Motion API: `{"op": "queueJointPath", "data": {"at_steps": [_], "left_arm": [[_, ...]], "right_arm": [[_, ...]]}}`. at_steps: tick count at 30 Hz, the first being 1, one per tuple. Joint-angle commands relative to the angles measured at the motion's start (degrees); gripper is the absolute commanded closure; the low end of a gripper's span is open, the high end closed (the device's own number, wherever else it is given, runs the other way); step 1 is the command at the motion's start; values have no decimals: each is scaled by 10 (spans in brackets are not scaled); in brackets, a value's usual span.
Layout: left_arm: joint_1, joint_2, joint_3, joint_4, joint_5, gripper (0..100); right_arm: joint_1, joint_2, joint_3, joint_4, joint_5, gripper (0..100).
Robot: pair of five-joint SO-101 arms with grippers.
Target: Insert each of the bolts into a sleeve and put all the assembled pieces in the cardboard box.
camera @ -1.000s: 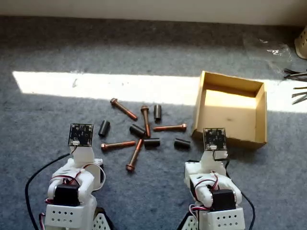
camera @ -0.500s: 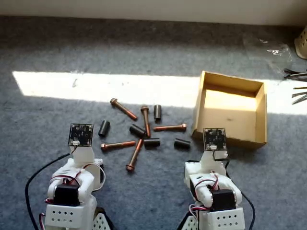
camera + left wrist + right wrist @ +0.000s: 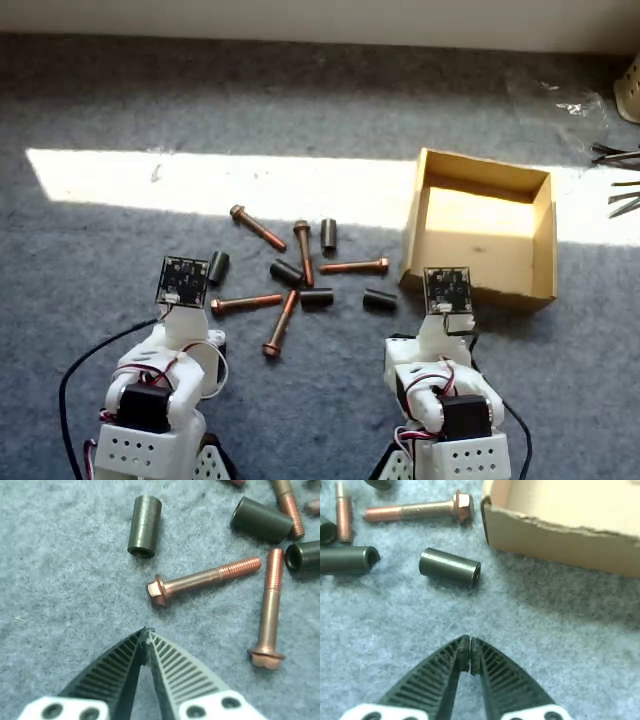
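Several copper bolts and black sleeves lie loose on the grey carpet, left of the cardboard box (image 3: 480, 228). In the left wrist view my left gripper (image 3: 146, 632) is shut and empty, its tips just short of the head of a bolt (image 3: 200, 581). A sleeve (image 3: 145, 526) lies beyond that bolt, and a second bolt (image 3: 267, 625) lies beside it. My right gripper (image 3: 470, 642) is also shut and empty, a little short of a sleeve (image 3: 450, 567). Past that sleeve lie a bolt (image 3: 417, 510) and the box wall (image 3: 560, 540).
The box (image 3: 545, 240) stands open with nothing inside. The left arm (image 3: 183, 281) partly covers a sleeve (image 3: 217, 265). The right arm (image 3: 447, 290) sits just in front of the box. Metal tools (image 3: 615, 175) and a plastic bag (image 3: 560, 100) lie at the far right.
The left arm has swung right and forward, toward the bolts. The right arm has kept still. The bolts, sleeves and box lie as before.
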State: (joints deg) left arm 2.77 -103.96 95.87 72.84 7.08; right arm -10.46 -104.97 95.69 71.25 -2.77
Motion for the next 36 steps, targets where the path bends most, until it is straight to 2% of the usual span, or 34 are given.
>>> {"op": "queueJointPath", "data": {"at_steps": [1,7,13,19,22,26,31,36], "left_arm": [[9,-1,13,-43,-2,993],[6,-1,13,-47,-1,993],[-57,-1,13,-80,0,993],[-62,0,13,-76,1,993],[-62,0,13,-48,0,993],[-62,0,13,-14,-1,993],[-62,2,13,-9,-1,993],[-62,0,13,4,-2,993]], "right_arm": [[-3,-4,80,-6,0,993],[-3,-4,80,-41,0,993],[-3,-4,80,-52,0,992],[-3,-4,80,-66,1,992],[0,-4,80,-79,2,992],[0,-4,80,-81,91,992],[0,-4,80,-81,213,992],[0,-4,80,-82,246,992]]}}
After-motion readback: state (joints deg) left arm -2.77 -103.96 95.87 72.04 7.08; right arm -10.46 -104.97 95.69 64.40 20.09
